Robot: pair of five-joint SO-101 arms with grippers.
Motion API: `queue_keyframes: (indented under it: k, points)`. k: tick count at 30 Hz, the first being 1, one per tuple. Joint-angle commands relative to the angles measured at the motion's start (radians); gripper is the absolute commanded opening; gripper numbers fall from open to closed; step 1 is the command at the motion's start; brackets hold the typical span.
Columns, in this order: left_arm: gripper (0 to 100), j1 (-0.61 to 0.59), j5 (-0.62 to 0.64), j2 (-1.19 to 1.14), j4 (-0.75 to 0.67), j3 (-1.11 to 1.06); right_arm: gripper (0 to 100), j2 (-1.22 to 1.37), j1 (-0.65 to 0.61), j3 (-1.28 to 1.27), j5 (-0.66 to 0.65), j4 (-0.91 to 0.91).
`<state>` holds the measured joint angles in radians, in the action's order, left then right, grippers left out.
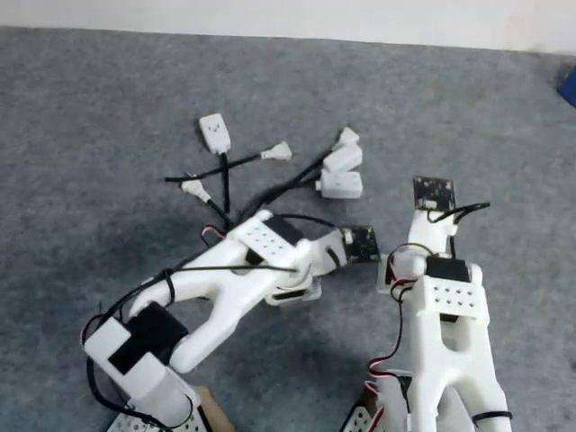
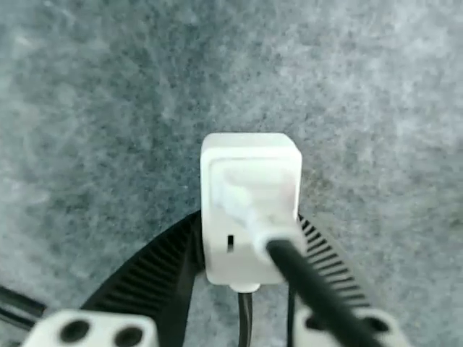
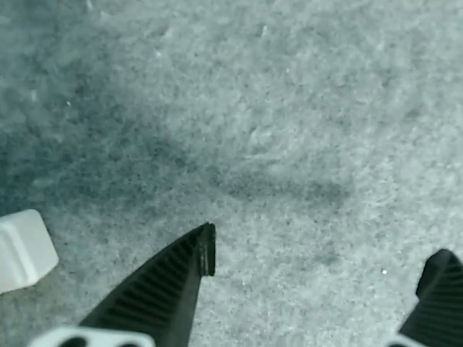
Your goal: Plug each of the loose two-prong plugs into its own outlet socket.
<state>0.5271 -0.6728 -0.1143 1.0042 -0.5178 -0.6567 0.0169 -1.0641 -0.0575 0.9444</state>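
My left gripper [image 2: 249,246] is shut on a white outlet socket block [image 2: 249,206]. Its black ribbed fingers [image 2: 163,275] press both sides. A white two-prong plug [image 2: 242,189] with a black cable sits in that block's face. In the high view this gripper [image 1: 301,286] hangs low at the table's middle, under its own arm. My right gripper [image 3: 324,260] is open over bare grey carpet, with nothing between its fingers. Farther back lie a loose plug [image 1: 277,152], a second plug [image 1: 195,189], a lone socket [image 1: 214,132] and a cluster of three white blocks [image 1: 342,184].
Black cables [image 1: 225,184] cross the carpet between the loose plugs and the left arm [image 1: 225,288]. A white block [image 3: 22,249] lies at the edge of the right wrist view. The right arm [image 1: 445,297] stands at the right. Grey carpet [image 1: 108,135] covers the table.
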Motion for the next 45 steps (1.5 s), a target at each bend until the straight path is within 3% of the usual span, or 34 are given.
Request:
queue_keyframes:
  k: [1,8,13,18,26,33,38,45]
  points:
    - [0,-0.015,0.011,0.002,0.041,0.073,41.4,-0.028,-0.012,0.002,-0.006,-0.012]
    - [0,-0.024,0.014,0.004,0.189,0.183,41.4,-0.028,-0.012,0.002,-0.006,-0.012]
    - [0,-0.153,0.028,0.004,0.252,0.308,41.4,-0.028,-0.012,-0.016,-0.006,-0.013]
    - [0,-0.403,0.041,0.004,0.299,0.432,41.4,-0.028,-0.047,-0.031,-0.006,-0.013]
    - [0,-0.911,-0.003,-0.008,0.292,0.578,41.4,-0.028,-0.047,-0.031,-0.008,-0.013]
    - [0,-1.354,-0.034,-0.061,0.006,0.593,41.4,-0.028,-0.047,-0.033,-0.009,-0.013]
    - [0,-1.495,-0.026,-0.255,-0.089,0.699,41.4,-0.028,-0.047,-0.033,-0.008,-0.013]
    - [0,-1.541,0.017,-0.621,-0.086,1.043,41.4,-0.028,-0.047,-0.033,-0.008,-0.01]
